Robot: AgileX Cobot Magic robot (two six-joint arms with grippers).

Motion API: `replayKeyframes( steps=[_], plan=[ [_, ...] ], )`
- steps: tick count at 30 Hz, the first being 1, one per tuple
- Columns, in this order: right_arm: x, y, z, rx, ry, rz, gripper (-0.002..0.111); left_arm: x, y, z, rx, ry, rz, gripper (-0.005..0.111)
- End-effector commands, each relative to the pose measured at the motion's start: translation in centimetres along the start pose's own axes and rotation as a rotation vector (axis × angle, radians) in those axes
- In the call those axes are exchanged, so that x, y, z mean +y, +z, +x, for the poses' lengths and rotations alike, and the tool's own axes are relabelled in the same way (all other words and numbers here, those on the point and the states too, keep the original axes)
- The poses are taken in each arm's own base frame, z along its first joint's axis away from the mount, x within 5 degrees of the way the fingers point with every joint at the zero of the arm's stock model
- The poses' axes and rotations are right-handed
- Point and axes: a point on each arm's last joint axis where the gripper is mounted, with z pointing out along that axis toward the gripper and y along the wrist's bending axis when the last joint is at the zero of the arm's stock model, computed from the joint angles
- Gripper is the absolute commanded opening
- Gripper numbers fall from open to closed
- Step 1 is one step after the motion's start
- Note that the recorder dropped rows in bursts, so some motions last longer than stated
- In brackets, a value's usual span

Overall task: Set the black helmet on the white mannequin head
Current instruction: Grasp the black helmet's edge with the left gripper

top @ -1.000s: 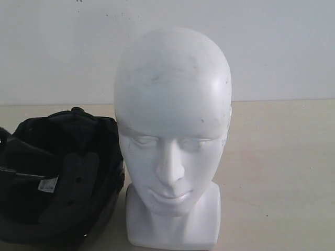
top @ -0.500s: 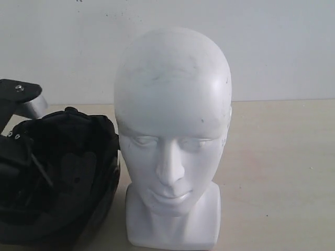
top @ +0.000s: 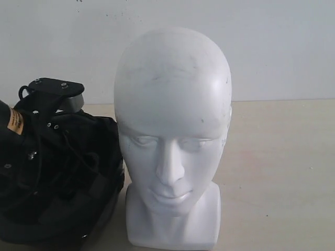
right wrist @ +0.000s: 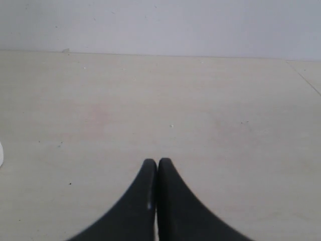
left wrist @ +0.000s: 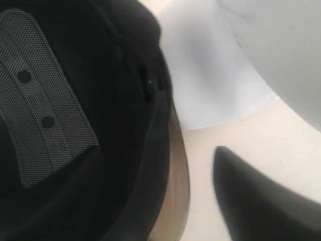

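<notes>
Jaws of the left gripper (left wrist: 161, 150) stand spread across the helmet (top: 107, 201) rim. One finger (left wrist: 261, 201) hangs outside it over the table (right wrist: 200, 100), clear of the visor (left wrist: 178, 196); the other is lost in the dark lining. Jaws of the right gripper (right wrist: 157, 161) are pressed together on nothing, low over the table and well apart from both things. The head (top: 172, 130) stands upright on its neck base, just beside the left jaws on the outer finger's side. The helmet lies opening-up around the left arm (top: 52, 91), close against the head; whether they touch cannot be told. A mesh pad (left wrist: 45, 100) with two holes lines the helmet on the inner side of the jaws.
</notes>
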Motion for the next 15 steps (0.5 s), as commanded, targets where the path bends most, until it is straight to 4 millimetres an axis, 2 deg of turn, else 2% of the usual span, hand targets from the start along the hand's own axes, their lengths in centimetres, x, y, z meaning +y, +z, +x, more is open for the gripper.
replayKeyframes(
  steps=[1,11,15],
  plan=[
    [0.00,-0.03,-0.05,-0.008,-0.003,-0.001,0.000,-0.10,-0.11,-0.25,-0.013,-0.024,0.006,0.069],
    [0.00,-0.03,-0.05,-0.008,-0.003,-0.001,0.000,-0.15,-0.08,-0.63,-0.058,-0.119,0.015,0.067],
    [0.00,-0.03,-0.05,-0.008,-0.003,-0.001,0.000,-0.02,0.84,0.04,-0.078,-0.184,0.021,0.067]
  ],
)
